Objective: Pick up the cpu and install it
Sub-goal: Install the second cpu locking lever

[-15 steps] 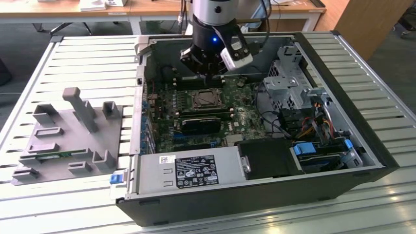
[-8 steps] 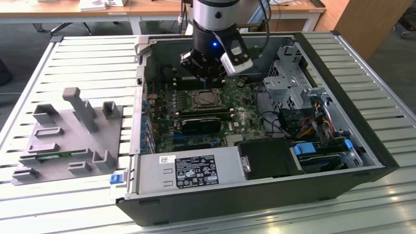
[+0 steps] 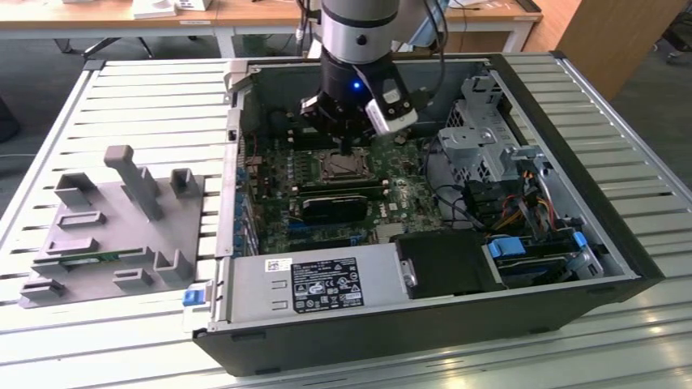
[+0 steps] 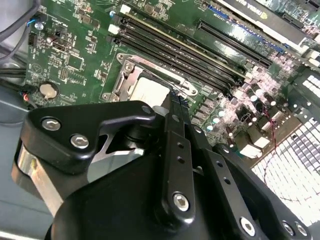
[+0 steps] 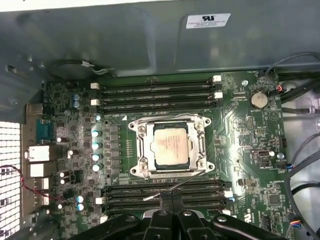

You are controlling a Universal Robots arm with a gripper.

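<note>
I'm seeing the open computer case [image 3: 562, 267] lying on the slatted tabletop [image 3: 141, 97], my gripper [image 3: 346, 148] hanging just above the motherboard [image 5: 250, 145]. The jaws are sitting pressed together, holding nothing. The cpu [image 5: 170, 146] is resting in its socket [image 5: 141, 150], just beside the fingertips [image 5: 172, 197].
</note>
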